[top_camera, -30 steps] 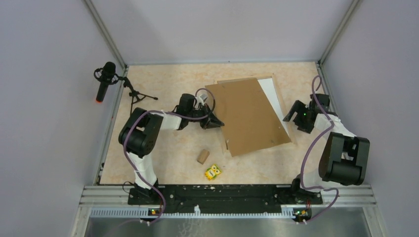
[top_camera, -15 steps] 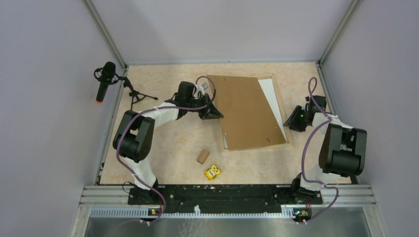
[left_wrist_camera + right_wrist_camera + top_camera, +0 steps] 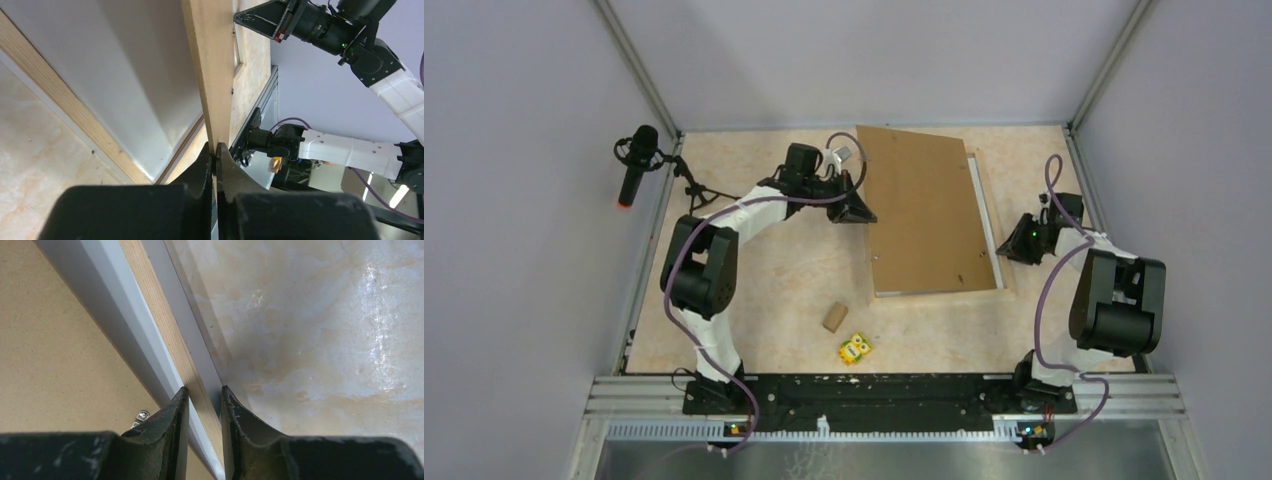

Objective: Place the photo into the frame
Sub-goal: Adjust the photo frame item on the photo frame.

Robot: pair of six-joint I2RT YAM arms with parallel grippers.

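R gripper (image 3: 202,390), nearer the bases: jaws set close either side of the frame's (image 3: 157,300) right rail, looks like contact both sides, so prob. clamping it down on the table (image 3: 774,280). L gripper (image 3: 216,146), further out: pinched shut on the left edge of the backing board (image 3: 924,210), which is tilted up on that side over the frame. Photo: not visible in any view. Pale sheet under the raised board could be its back or the glazing, can't tell. Risks, imo: the edge pinch is thin, so the board could slip or pivot & drop skewed. If L pulls sideways, the frame may drag or twist in R's narrow hold. Metal turn clip (image 3: 141,415) nr the rail could snag. The board itself is what blocks the opening. Round about, well apart from the work: yellow owl toy (image 3: 855,348), small brown block (image 3: 834,317), then mic on stand (image 3: 636,160) at far left edge.
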